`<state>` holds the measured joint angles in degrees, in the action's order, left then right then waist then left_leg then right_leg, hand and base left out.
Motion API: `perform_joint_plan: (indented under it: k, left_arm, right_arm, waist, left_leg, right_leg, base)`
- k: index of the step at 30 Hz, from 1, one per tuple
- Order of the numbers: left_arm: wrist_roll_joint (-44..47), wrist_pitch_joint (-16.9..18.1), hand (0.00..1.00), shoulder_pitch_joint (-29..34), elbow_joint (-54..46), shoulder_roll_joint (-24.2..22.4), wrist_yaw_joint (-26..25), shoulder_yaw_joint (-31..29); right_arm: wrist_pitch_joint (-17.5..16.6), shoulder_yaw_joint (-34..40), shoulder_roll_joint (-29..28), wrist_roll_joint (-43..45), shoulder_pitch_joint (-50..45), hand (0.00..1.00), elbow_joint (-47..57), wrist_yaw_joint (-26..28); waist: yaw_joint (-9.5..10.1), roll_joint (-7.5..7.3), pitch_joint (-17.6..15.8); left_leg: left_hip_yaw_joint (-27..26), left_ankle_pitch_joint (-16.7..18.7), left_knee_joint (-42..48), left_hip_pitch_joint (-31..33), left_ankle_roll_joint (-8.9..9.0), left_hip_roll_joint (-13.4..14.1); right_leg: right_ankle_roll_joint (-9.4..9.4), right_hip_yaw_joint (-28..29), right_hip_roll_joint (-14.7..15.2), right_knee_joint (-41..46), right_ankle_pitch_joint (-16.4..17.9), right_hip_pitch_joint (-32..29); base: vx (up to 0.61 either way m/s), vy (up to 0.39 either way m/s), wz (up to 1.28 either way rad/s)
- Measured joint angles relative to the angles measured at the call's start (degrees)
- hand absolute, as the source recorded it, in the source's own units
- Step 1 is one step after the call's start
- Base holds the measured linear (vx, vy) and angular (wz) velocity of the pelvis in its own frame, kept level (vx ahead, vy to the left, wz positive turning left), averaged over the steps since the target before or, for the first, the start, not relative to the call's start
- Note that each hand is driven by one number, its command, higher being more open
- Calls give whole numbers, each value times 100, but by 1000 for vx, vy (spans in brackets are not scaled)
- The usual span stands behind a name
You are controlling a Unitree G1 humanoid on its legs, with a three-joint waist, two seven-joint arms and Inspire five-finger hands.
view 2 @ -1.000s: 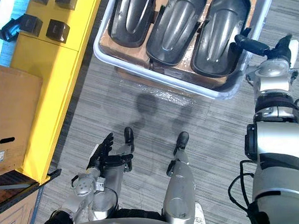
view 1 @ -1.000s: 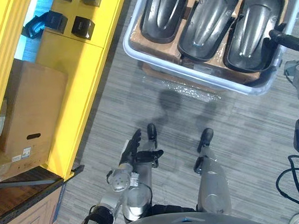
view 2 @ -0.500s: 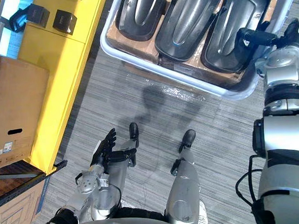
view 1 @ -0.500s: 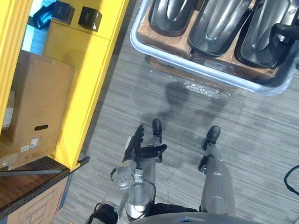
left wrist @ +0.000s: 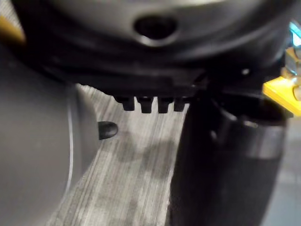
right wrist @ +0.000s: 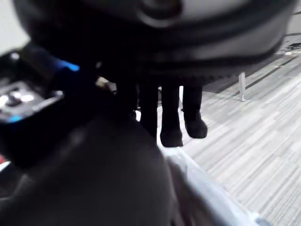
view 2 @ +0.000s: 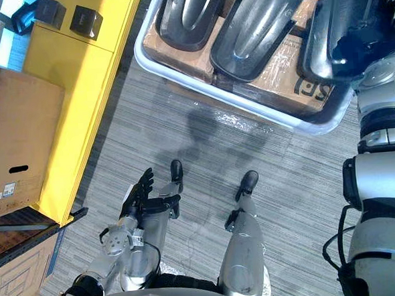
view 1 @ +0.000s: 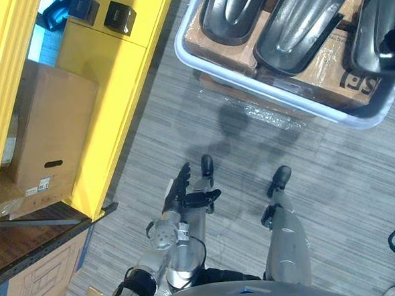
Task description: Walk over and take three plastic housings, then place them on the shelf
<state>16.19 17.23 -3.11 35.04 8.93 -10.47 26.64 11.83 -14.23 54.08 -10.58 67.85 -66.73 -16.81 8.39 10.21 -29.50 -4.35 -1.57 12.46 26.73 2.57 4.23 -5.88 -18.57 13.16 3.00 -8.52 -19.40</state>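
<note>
**First housing in hand, shelf not yet served**

At the far left the yellow shelf (view 1: 108, 113) is seen with a cardboard box (view 1: 50, 143) in its bay. None of the plastic housings is seen on it, so no placement is judged to have been made.

The left hand (view 1: 181, 194) is held low over the grey floor (view 1: 182, 122), its fingers (left wrist: 146, 104) loose and nearly straight, with nothing in them.

Further right, the white-rimmed tray (view 1: 247, 78) is lined with a cardboard sheet (view 1: 326, 59). The left housing (view 1: 232, 8) and the middle housing (view 1: 297, 24) lie flat on that sheet, untouched. The right housing (view 2: 350, 18) is tilted and overlaps the tray's rim, with the right hand (view 2: 347, 50) set against it. The hand is closed on it.

The first pick is therefore judged to be under way, with two more picks and all three placements left.

The right hand's contact with the housing is shown clearly in the right eye view, while more of the shelf's bay is given by the left eye view. The thumb's dark bulk is seen from close in the right wrist view.
</note>
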Motion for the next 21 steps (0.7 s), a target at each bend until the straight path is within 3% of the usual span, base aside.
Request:
perform_joint_plan:
  k: [8,11,17,21]
  left_arm:
    - [-2,9,100,3,-16,5,3,-22]
    - [-3,31,100,45,-38,15,-1,-63]
    - [11,50,100,314,-705,128,83,-201]
    - [376,94,100,399,-1354,201,271,-409]
  right_arm:
    - [-260,-236,2,-46,-7,0,-13,-142]
    - [-360,-336,2,-52,-13,0,42,-437]
    - [-367,-275,39,-249,-639,0,943,-709]
    - [-367,188,39,-252,-1230,0,1646,-925]
  waist:
    - [46,0,0]
    - [26,0,0]
    - [-128,-13,-7]
    - [-262,-82,-37]
  left_leg:
    - [30,1,24,-1,3,15]
    - [30,1,19,-16,4,32]
    - [9,1,-79,-287,7,65]
    - [-30,-30,-281,-596,39,70]
  right_leg:
    - [12,-20,-21,-2,8,34]
    - [13,-43,-39,-13,7,63]
    - [14,-67,-41,-42,6,311]
    - [15,-68,-69,-194,7,590]
  base:
    - [-5,-5,2]
    - [8,-5,1]
    - [12,-7,3]
    - [3,-3,-1]
